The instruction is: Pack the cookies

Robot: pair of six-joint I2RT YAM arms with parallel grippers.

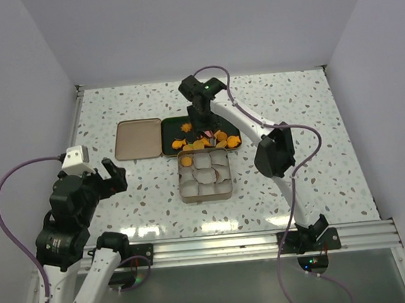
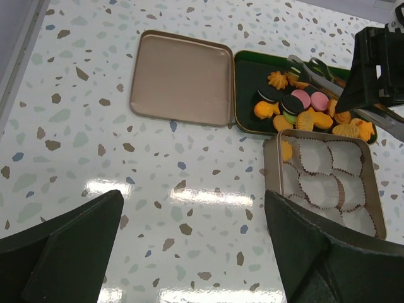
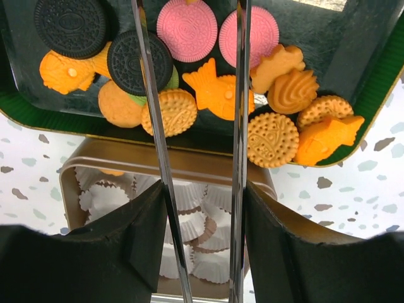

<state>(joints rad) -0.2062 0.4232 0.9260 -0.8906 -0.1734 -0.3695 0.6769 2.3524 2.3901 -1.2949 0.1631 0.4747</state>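
Observation:
The cookies (image 1: pixel 212 139) lie piled on a dark green tray (image 1: pixel 169 124): mostly orange, some pink and dark brown. They also show in the left wrist view (image 2: pixel 303 110) and the right wrist view (image 3: pixel 218 88). My right gripper (image 3: pixel 205 189) holds metal tongs (image 3: pixel 156 142), whose two blades stand apart over the cookies; their tips are out of frame. It hovers over the tray (image 1: pixel 201 120). The tan tin (image 1: pixel 186 194) holds white paper cups (image 3: pixel 202 214) and one orange cookie (image 2: pixel 287 150) in a far-left cup. My left gripper (image 2: pixel 192 199) is open and empty above bare table.
The tin's tan lid (image 1: pixel 138 139) lies flat left of the green tray, also in the left wrist view (image 2: pixel 180 79). The tin (image 2: pixel 271 170) touches the tray's near edge. White walls close in the speckled table on three sides.

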